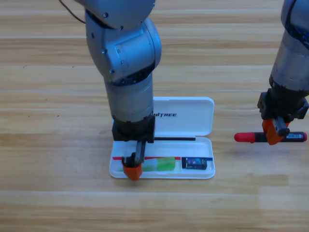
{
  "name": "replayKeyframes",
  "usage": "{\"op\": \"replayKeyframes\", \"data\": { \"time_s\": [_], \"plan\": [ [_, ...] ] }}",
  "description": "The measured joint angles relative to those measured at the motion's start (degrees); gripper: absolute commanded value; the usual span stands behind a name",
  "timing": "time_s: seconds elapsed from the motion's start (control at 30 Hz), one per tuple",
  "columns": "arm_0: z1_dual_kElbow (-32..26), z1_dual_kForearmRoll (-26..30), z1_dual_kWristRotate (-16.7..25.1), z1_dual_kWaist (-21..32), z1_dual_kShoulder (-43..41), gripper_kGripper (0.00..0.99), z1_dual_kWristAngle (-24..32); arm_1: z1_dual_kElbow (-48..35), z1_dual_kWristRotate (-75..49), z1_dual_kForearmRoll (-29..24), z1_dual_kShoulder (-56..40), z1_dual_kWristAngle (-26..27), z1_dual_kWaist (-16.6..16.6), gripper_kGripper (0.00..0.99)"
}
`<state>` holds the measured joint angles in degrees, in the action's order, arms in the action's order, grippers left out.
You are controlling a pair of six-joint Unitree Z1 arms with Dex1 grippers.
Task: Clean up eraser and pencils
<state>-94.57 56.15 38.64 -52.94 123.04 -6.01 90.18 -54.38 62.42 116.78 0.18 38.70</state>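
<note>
**Green pencil and eraser lying in case; red pencil at right gripper**

High view. The white case [186, 113] is lying open on the wooden table [48, 145], at about 6 o'clock from picture centre, its lid standing toward 12 o'clock and its tray toward 6 o'clock.

The left arm is coming in from the top edge and reaching straight down into the tray. The left gripper [131, 170] is pointing down at the tray's 9 o'clock end, its orange tip sitting at the tray's near rim. Whether its jaws are apart or together cannot be told; the gap is hidden. The green pencil [164, 165] is lying flat in the tray, lengthwise, just at 3 o'clock of that gripper; whether the two are touching cannot be told. The eraser [194, 163] is lying in the tray's 3 o'clock end, just beside the green pencil.

The right arm is coming in from the upper right corner. The right gripper [274, 133] is pointing down over the red pencil [270, 137], which is at 3 o'clock of the case, well apart from it, red end toward the case. The orange jaws are sitting across the barrel; whether they are clamping it cannot be told.
</note>
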Motion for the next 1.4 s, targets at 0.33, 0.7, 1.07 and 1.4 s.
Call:
{"op": "replayKeyframes", "data": {
  "time_s": [0.33,0.7,1.07,1.4],
  "plan": [
    [-0.14,3.74,-2.85,0.00,-4.01,0.990,-0.08,9.68,3.27,5.15,0.38,0.00,2.76,0.000],
    [-3.22,12.92,-3.17,1.10,-20.18,0.990,1.27,26.30,7.25,12.65,10.63,0.00,10.64,0.000],
    [-2.87,14.69,-2.89,5.94,-25.60,0.990,1.35,39.18,8.67,13.88,20.73,-0.02,14.44,0.000],
    [-1.73,14.69,-2.90,6.36,-25.63,0.990,0.57,43.12,8.72,14.56,24.09,-0.42,14.55,0.000]
  ]
}}
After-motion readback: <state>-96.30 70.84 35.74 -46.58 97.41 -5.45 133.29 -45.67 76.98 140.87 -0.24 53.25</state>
